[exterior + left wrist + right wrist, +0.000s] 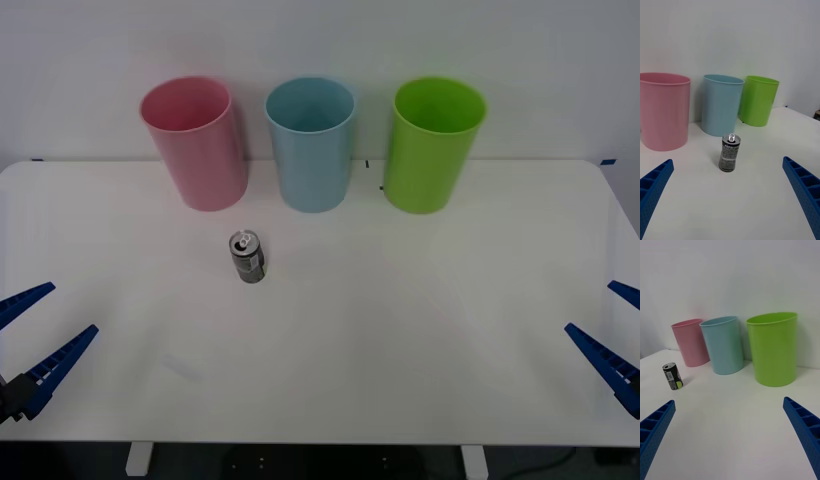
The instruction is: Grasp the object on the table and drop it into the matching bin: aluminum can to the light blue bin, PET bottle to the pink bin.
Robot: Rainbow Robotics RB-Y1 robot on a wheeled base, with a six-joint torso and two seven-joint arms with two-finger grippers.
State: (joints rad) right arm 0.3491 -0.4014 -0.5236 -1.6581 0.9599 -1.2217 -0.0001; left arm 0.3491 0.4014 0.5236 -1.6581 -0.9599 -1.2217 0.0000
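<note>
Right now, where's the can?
In the front view the can stands upright on the table, left of centre, just in front of the gap between the pink bin and blue bin, touching neither.

Left hand low at left, fingers spread, right hand likewise
</note>
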